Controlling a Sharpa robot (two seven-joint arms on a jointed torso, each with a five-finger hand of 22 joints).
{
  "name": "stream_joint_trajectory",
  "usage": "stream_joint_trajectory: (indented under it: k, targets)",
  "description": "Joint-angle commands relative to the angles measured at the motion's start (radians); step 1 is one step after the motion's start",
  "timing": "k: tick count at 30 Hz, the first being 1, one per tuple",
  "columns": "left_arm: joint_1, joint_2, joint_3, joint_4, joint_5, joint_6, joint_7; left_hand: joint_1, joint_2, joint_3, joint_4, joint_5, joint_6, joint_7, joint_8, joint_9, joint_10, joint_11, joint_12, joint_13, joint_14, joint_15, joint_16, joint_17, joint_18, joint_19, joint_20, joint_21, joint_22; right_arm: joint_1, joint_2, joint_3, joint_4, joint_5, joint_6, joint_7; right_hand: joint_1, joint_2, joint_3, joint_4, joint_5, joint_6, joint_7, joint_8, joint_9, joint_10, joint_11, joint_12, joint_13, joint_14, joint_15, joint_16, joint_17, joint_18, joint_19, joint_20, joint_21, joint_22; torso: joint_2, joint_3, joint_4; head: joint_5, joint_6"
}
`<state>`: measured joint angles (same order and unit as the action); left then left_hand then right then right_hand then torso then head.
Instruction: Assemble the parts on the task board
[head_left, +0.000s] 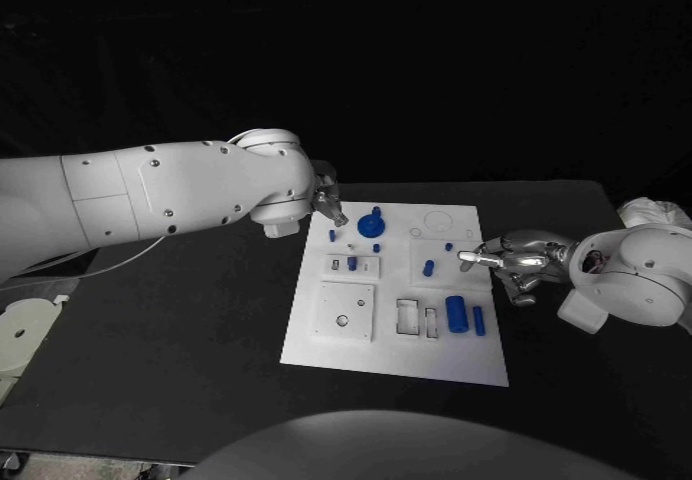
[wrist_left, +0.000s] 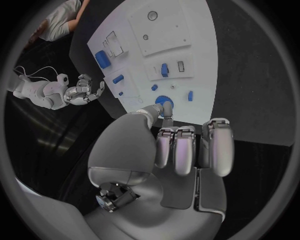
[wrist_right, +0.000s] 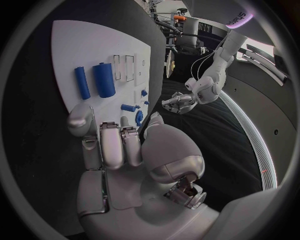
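On surface: task board (head_left: 326, 345) centred, blue parts lying loose on it. I see left hand (head_left: 326, 203) at board's far-left corner, fingers curled, holding nothing. Right hand (head_left: 515, 262) at right edge, fingers likewise curled, nothing held. Large cylinder (head_left: 456, 313) probably light, rigid, slick; I'd pinch it mid-length.

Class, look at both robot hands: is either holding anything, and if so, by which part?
Nothing is held. The left robot hand and the right robot hand hang at the task board edges with nothing in their fingers.
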<state>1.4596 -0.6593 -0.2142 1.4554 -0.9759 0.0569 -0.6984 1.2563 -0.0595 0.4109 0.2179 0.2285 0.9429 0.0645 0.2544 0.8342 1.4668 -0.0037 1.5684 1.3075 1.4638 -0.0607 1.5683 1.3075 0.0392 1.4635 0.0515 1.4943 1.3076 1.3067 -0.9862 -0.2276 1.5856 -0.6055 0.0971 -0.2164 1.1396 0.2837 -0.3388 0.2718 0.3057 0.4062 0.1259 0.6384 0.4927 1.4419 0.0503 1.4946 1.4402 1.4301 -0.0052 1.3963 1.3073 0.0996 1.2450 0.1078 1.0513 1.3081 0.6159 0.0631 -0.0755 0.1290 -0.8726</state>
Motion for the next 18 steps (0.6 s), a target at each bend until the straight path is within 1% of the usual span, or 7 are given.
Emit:
stream_joint_trajectory:
  k: [1,3,6,8,13,16,18]
  targets:
    - [0.008,0.039,0.002,-0.068,0.156,0.292,-0.056,-0.008,-0.039,0.077,-0.005,-0.012,0.013,-0.002,-0.018,-0.017,0.104,-0.005,0.002,0.263,0.107,0.003,0.002,0.263,-0.014,0.045,-0.002,0.003,0.197,0.001,0.002,0.0,0.004,-0.003,0.004,0.01,0.005,-0.003,-0.001,0.007,0.0,0.0,0.002,0.002,0.0,0.017,-0.005,0.01,0.051,0.029,-0.003,0.028,0.13,0.005,0.024,-0.002,0.029,0.12,0.003,-0.0016,-0.0045,-0.001,0.0]
    - [0.011,0.066,0.003,-0.115,0.162,0.347,-0.062,-0.039,-0.069,0.146,-0.004,-0.022,0.025,0.006,-0.039,-0.034,0.104,-0.004,0.002,0.263,0.107,0.01,0.002,0.263,-0.013,0.044,0.005,0.001,0.197,0.002,0.003,0.0,0.007,-0.003,0.005,0.009,0.004,-0.004,-0.001,0.009,0.0,0.001,0.001,0.003,0.001,0.028,-0.006,0.016,0.057,0.048,-0.004,0.053,0.151,0.0,0.043,-0.003,0.055,0.129,0.008,-0.003,-0.0079,0.002,0.0]
    - [0.013,0.105,0.01,-0.186,0.161,0.404,-0.069,-0.071,-0.086,0.168,0.004,-0.033,0.033,0.006,-0.051,-0.042,0.104,0.001,0.002,0.263,0.107,0.008,0.002,0.263,-0.013,0.043,0.007,-0.001,0.197,0.002,0.004,0.0,0.009,-0.003,0.008,0.009,0.004,-0.005,-0.001,0.009,0.0,0.003,0.0,0.004,0.001,0.047,-0.007,0.028,0.071,0.081,-0.005,0.098,0.191,-0.007,0.066,-0.005,0.09,0.141,0.015,-0.0051,-0.0117,0.006,0.0]
    - [0.014,0.129,0.015,-0.229,0.161,0.427,-0.073,-0.093,-0.096,0.184,0.012,-0.043,0.034,0.009,-0.067,-0.056,0.104,0.003,0.002,0.263,0.107,0.009,0.002,0.263,-0.013,0.043,0.01,-0.001,0.198,0.003,0.004,0.0,0.009,-0.003,0.009,0.009,0.003,-0.005,-0.001,0.01,-0.001,0.004,0.0,0.005,0.0,0.057,-0.008,0.033,0.077,0.091,-0.005,0.112,0.204,-0.009,0.074,-0.005,0.103,0.144,0.019,-0.0062,-0.0132,0.008,0.0]
    - [0.014,0.186,0.023,-0.321,0.165,0.462,-0.079,-0.126,-0.11,0.204,0.018,-0.067,0.047,0.012,-0.09,-0.078,0.104,0.006,0.002,0.263,0.107,0.012,0.002,0.263,-0.013,0.043,0.011,-0.003,0.198,0.005,0.006,0.0,0.012,-0.003,0.007,0.018,-0.002,-0.005,-0.003,0.013,-0.003,0.006,0.0,0.006,0.0,0.076,-0.008,0.045,0.091,0.103,-0.005,0.128,0.218,-0.014,0.089,-0.006,0.128,0.151,0.03,-0.0076,-0.0174,0.015,0.0]
    - [0.014,0.206,0.025,-0.344,0.171,0.469,-0.079,-0.14,-0.11,0.21,0.024,-0.082,0.048,0.015,-0.101,-0.088,0.104,0.009,0.002,0.263,0.107,0.014,0.002,0.263,-0.012,0.041,0.013,-0.006,0.196,0.007,0.008,0.0,0.015,-0.003,0.005,0.026,-0.006,-0.005,-0.004,0.014,-0.004,0.01,0.0,0.007,0.0,0.093,-0.008,0.056,0.104,0.11,-0.005,0.137,0.227,-0.017,0.1,-0.006,0.145,0.156,0.034,-0.0076,-0.0201,0.017,0.0]
    - [0.013,0.217,0.025,-0.352,0.174,0.472,-0.08,-0.152,-0.111,0.212,0.032,-0.098,0.046,0.018,-0.111,-0.097,0.104,0.011,0.002,0.263,0.107,0.016,0.002,0.263,-0.011,0.039,0.014,-0.009,0.195,0.007,0.008,0.0,0.016,-0.002,0.005,0.031,-0.008,-0.004,-0.004,0.014,-0.004,0.012,0.0,0.008,0.0,0.099,-0.008,0.059,0.109,0.113,-0.005,0.141,0.23,-0.019,0.104,-0.006,0.153,0.158,0.037,-0.0076,-0.0201,0.017,0.0]
